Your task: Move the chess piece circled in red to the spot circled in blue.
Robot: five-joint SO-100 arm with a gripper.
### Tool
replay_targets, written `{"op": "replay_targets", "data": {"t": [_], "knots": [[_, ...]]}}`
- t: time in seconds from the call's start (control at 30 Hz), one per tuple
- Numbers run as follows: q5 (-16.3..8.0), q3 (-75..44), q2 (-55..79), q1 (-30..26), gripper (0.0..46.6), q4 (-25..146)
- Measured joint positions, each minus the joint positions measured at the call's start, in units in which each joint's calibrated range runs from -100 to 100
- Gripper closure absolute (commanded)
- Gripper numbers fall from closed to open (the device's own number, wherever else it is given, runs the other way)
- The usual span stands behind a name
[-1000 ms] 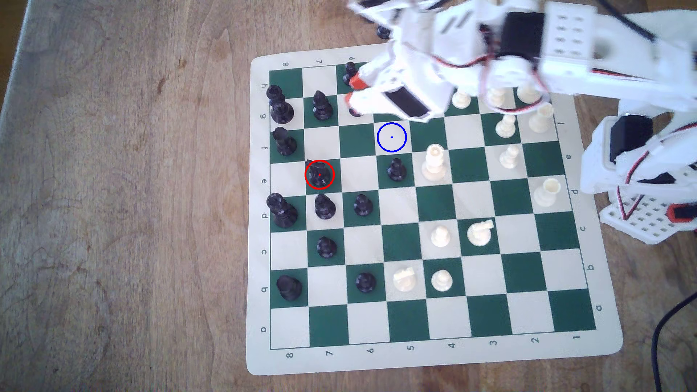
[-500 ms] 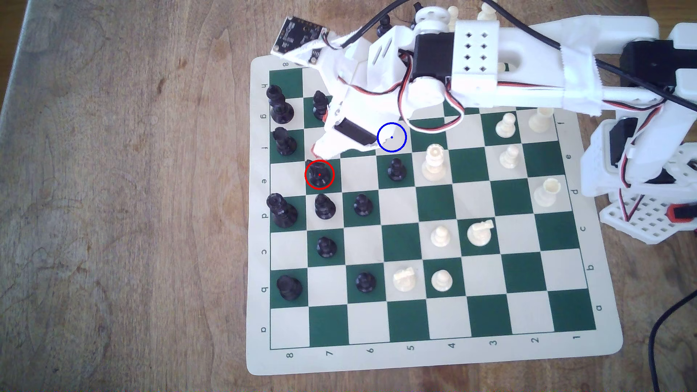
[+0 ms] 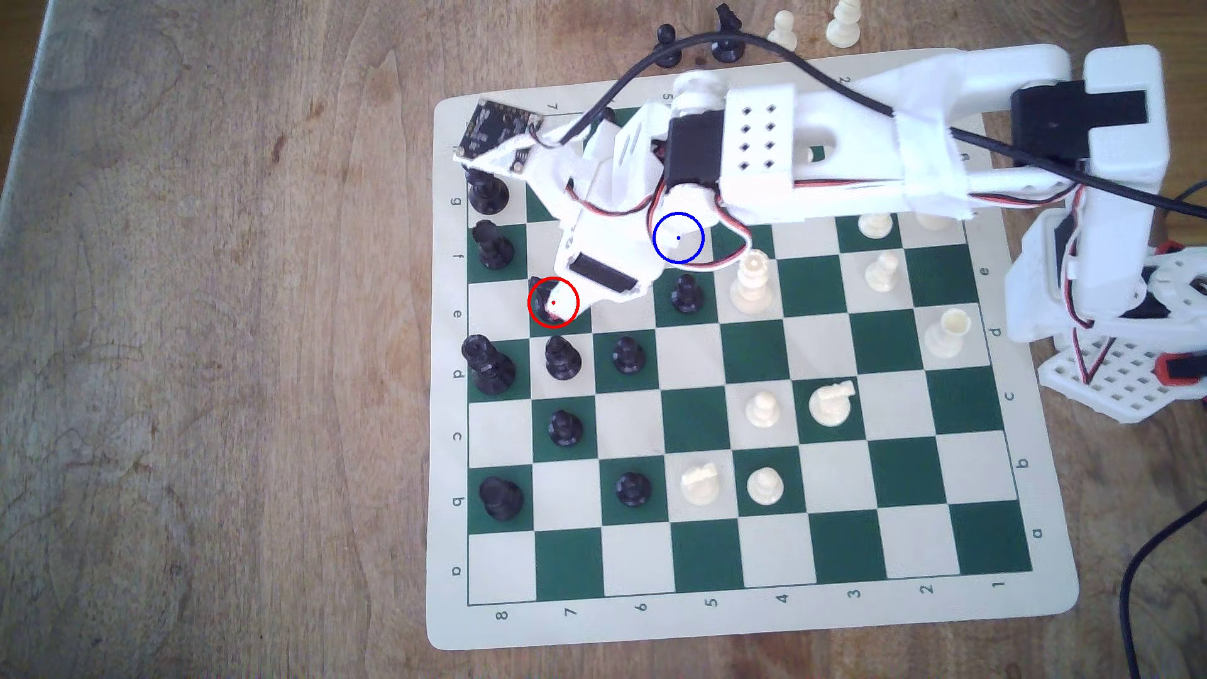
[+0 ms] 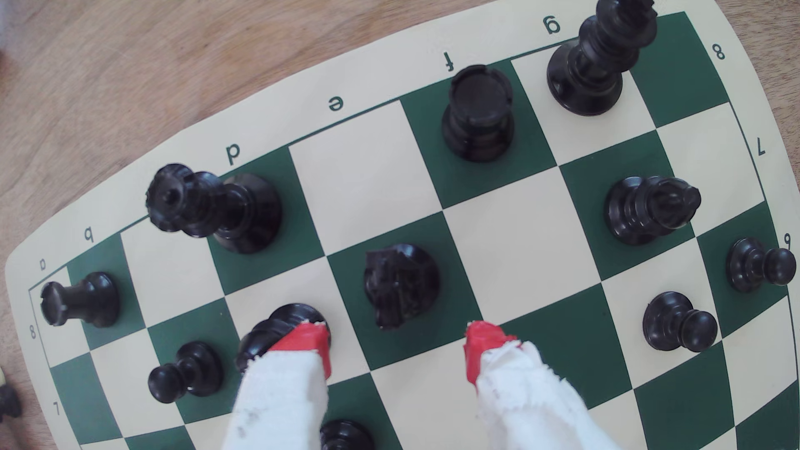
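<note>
The board (image 3: 751, 574) lies on a wooden table (image 3: 196, 392), and the white arm (image 3: 849, 137) reaches across it toward the knight (image 4: 400, 283). The knight stands on its green square, ringed in red in the exterior view, not yet lifted. The gripper (image 4: 396, 346) is spread wide, its two red-tipped fingers (image 4: 480, 342) just short of the knight, one on each side, touching nothing. I judge this the approach step; next the fingers must go lower around the knight, then close. The blue-ringed square (image 3: 678, 238) is near the knight, under the arm. In the wrist view I count ten black pieces besides the knight, four of them pawns.
</note>
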Motion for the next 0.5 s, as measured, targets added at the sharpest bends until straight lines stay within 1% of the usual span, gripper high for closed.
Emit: {"op": "replay_targets", "data": {"t": [0.27, 0.4, 0.5], "knots": [[0.00, 0.00, 2.60, 0.07, 30.4, -3.27], [-0.59, -0.09, 3.85, -0.07, 32.1, -5.82], [-0.78, -1.72, 5.53, -0.88, 32.2, -6.85]]}}
